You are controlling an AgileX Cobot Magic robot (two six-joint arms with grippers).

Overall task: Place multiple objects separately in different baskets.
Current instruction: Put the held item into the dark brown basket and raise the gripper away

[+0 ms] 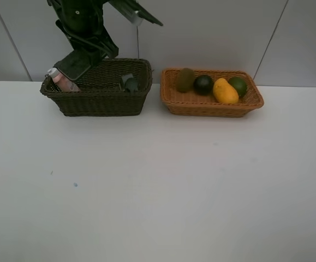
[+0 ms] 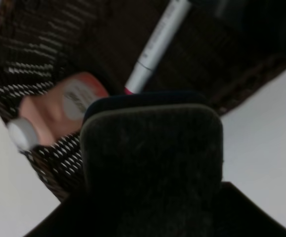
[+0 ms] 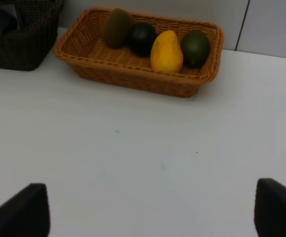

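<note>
My left gripper is shut on the black eraser and holds it over the left end of the dark basket. In that basket lie the pink bottle, the dark grey bottle and the white marker. The pink bottle sits just beside the eraser in the left wrist view. The orange-tan basket holds the kiwi, mangosteen, mango and lime. My right gripper is open and empty above the bare table, well short of the orange basket.
The two baskets stand side by side at the back of the white table, close to the grey wall. The left arm reaches down from above the dark basket. The right arm is out of the exterior view.
</note>
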